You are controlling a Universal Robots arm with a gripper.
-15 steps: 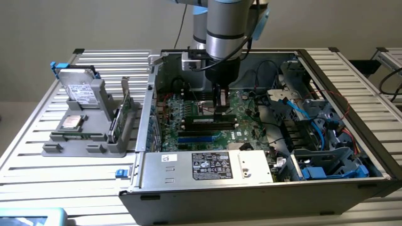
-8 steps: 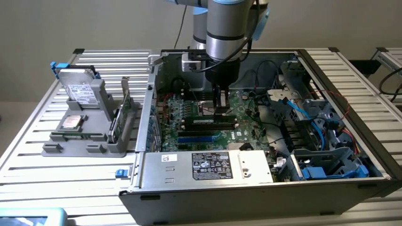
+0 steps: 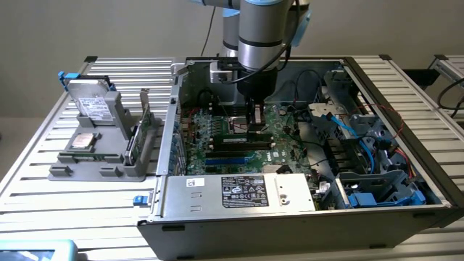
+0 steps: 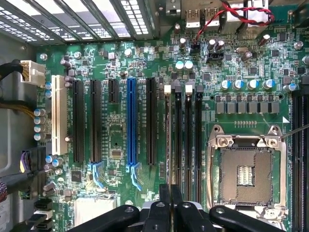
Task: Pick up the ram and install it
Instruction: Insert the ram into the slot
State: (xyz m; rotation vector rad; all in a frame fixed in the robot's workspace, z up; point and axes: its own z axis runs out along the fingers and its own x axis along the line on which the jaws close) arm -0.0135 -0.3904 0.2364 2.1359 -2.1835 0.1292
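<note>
Jaws clenched on ram, gripper low over motherboard slots

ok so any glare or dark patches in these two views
Exterior view: soft even light, the case interior dimmer than the table. Wrist view: motherboard well lit, mild glare on the metal slats, the gripper a dark shape.

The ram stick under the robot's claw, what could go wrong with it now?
1. The ram stands at the slots under the gripper; if it sits crooked, pushing might bend it or crack a slot.
2. The open processor socket lies beside those slots; a slip could hurt its contacts.
3. Black cables hang close by and might snag.
</note>
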